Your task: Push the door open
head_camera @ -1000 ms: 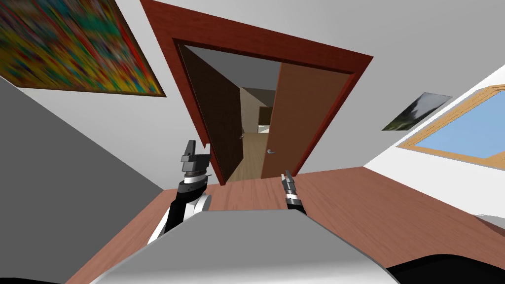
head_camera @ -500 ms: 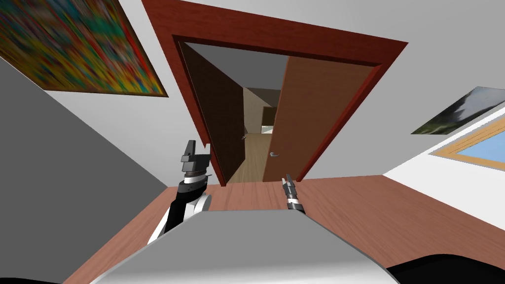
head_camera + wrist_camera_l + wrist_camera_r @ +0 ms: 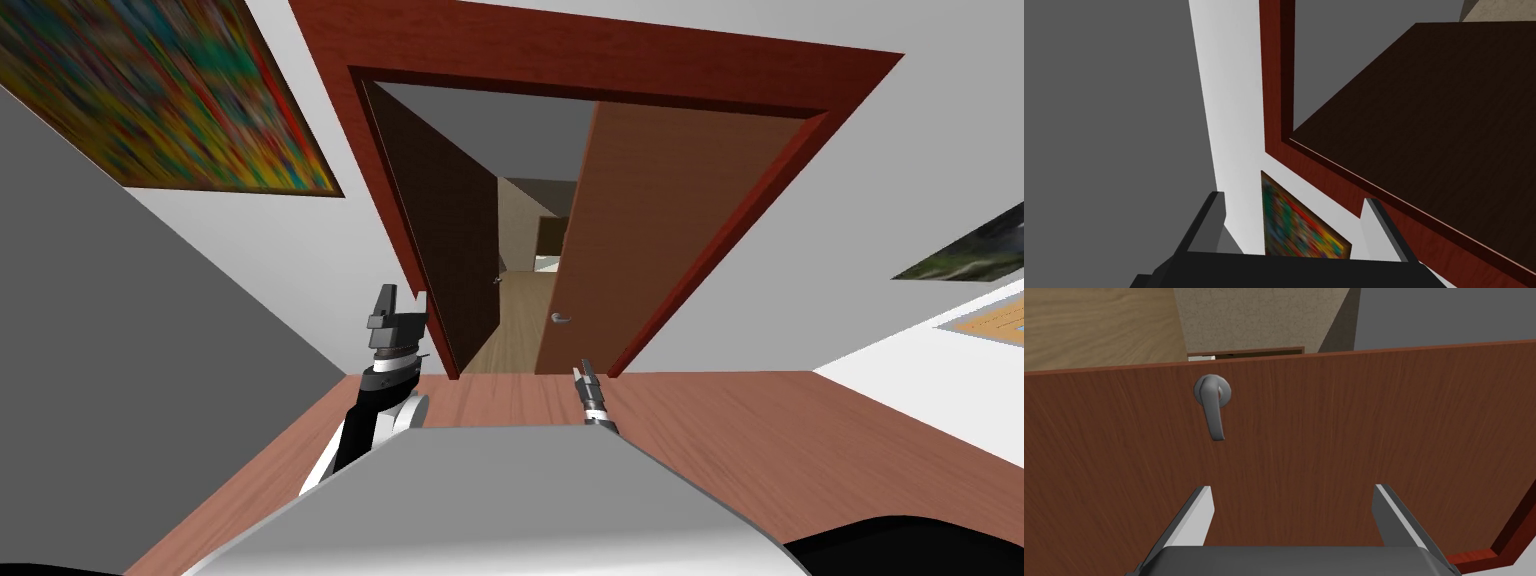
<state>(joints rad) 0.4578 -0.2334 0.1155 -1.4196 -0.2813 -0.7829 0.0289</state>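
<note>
Door (image 3: pixel 650 230) sits in the upper middle of your head view, just right of centre. It is a flat, reddish-brown panel with fine straight wood grain, standing ajar in a broad, darker red wooden frame (image 3: pixel 600 60).

You can count two leaves there, though. A second leaf (image 3: pixel 440 240), much darker brown, is swung away at the left of the opening. A pale planked corridor floor (image 3: pixel 515 320) shows between the two.

You have one lever handle (image 3: pixel 1213 405) on the red-brown panel: smooth grey, a round rose with a curved bar, close to the panel's free edge.

Your right claw (image 3: pixel 582 370) is at the lower middle of the head view, below that handle. Its wrist view shows its two thin grey blades spread wide and holding nothing, facing the panel and clear of the lever. You cannot tell whether the tips touch the wood.

Your left claw (image 3: pixel 403 300) is left of centre, raised beside the frame's left post. Its two blades are likewise parted and empty.

You also have two pictures on the pale wall: a blurred, many-coloured painting (image 3: pixel 150 90) at the upper left and a dark landscape photo (image 3: pixel 965 258) at the right edge. A reddish wood-grain room floor (image 3: pixel 800 440) runs across the lower part.
</note>
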